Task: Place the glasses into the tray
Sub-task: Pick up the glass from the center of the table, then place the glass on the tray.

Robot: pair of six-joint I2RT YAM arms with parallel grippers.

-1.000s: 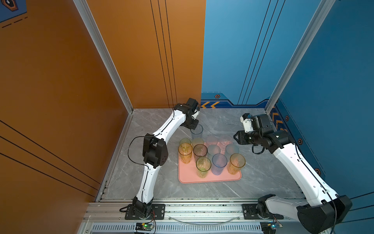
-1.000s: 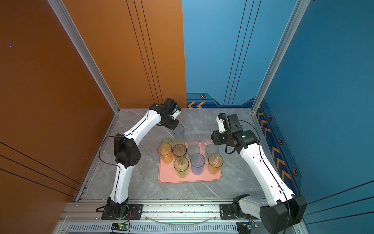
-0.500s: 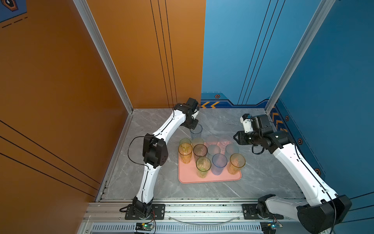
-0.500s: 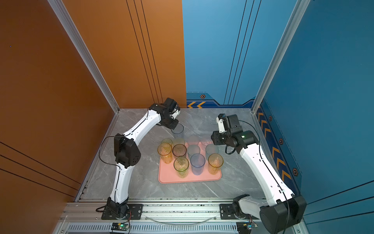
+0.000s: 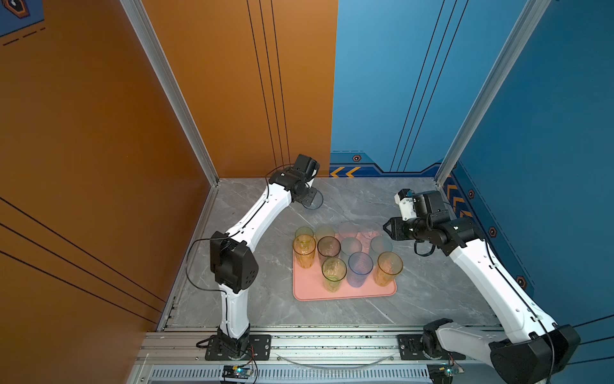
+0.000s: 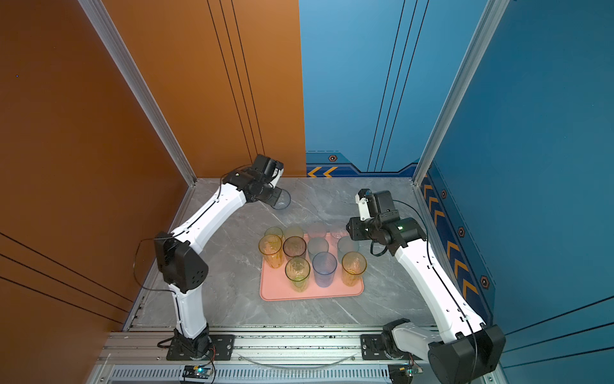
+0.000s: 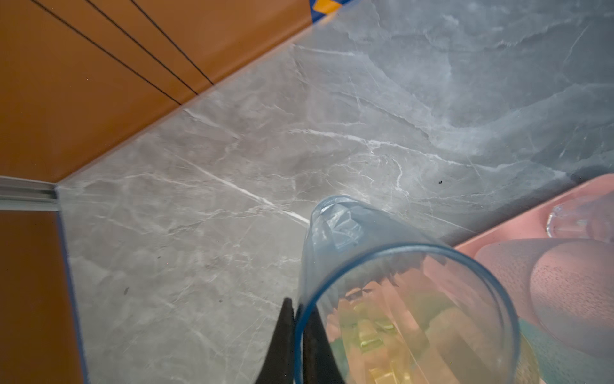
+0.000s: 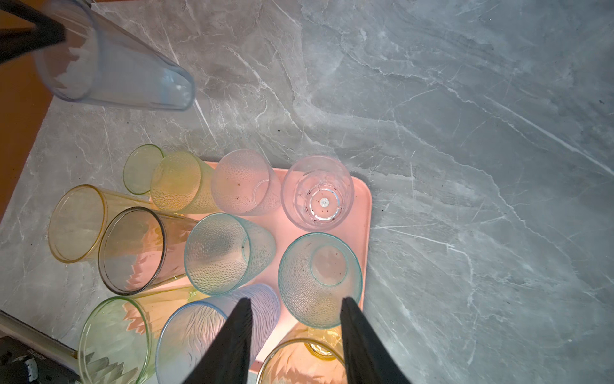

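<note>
The salmon-pink tray [image 5: 309,292] [image 6: 275,293] lies mid-table with several tinted glasses standing in it, among them a blue one [image 5: 359,267] and a teal one [image 8: 319,279]. A small green glass [image 5: 304,231] [image 8: 143,169] stands in the tray's back left corner. My left gripper [image 5: 307,197] [image 7: 299,301] is shut on the rim of a pale blue glass [image 5: 315,201] [image 7: 382,266] [image 8: 126,79], held tilted above the table behind the tray. My right gripper [image 5: 387,229] [image 8: 295,301] hangs open over the tray's right side with nothing between its fingers.
Orange wall [image 5: 232,99] at back left and blue walls [image 5: 382,99] at back and right close in the grey marble table [image 5: 432,282]. An aluminium rail [image 5: 315,345] runs along the front edge with both arm bases on it.
My left gripper has shifted slightly toward the back left with the pale blue glass. The right arm has stayed still.
</note>
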